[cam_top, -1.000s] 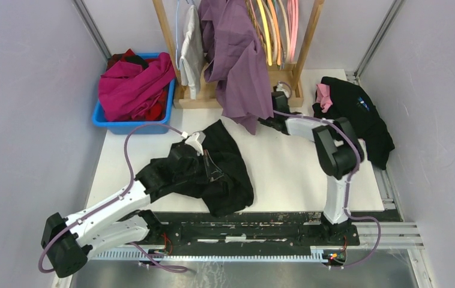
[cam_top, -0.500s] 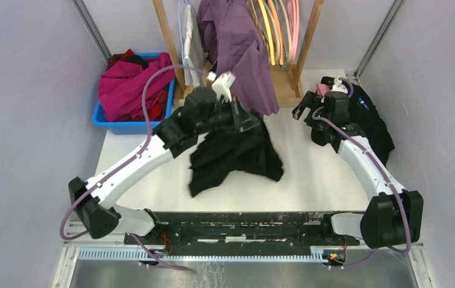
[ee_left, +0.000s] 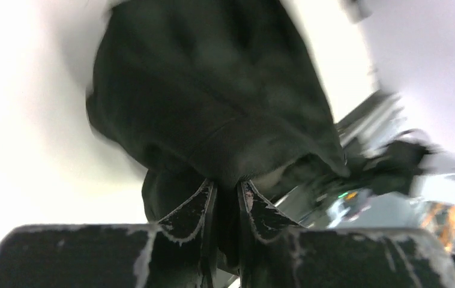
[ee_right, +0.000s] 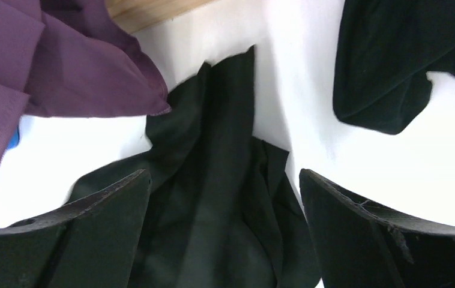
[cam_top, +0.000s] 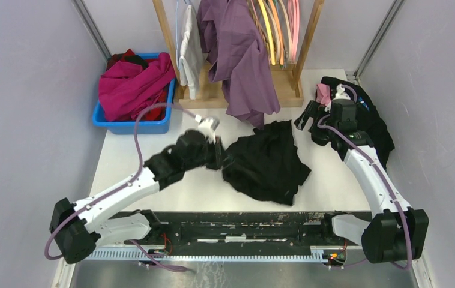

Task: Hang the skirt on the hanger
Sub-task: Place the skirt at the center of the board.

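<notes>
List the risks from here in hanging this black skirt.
1. The left gripper pinches only a thin fold of the black skirt; the cloth may slip out when lifted.
2. The purple shirt hangs low just behind the skirt, so a lift could snag it.
3. The open right gripper hovers between the skirt and a black garment pile; it might grab the wrong cloth.

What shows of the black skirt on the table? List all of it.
The black skirt is soft, matte dark cloth, crumpled into a heap with folds, lying on the white table between the arms. The left gripper pinches its left edge, at what looks like a seamed band. Its far tip ends beside the hem of the hanging purple garment.
</notes>
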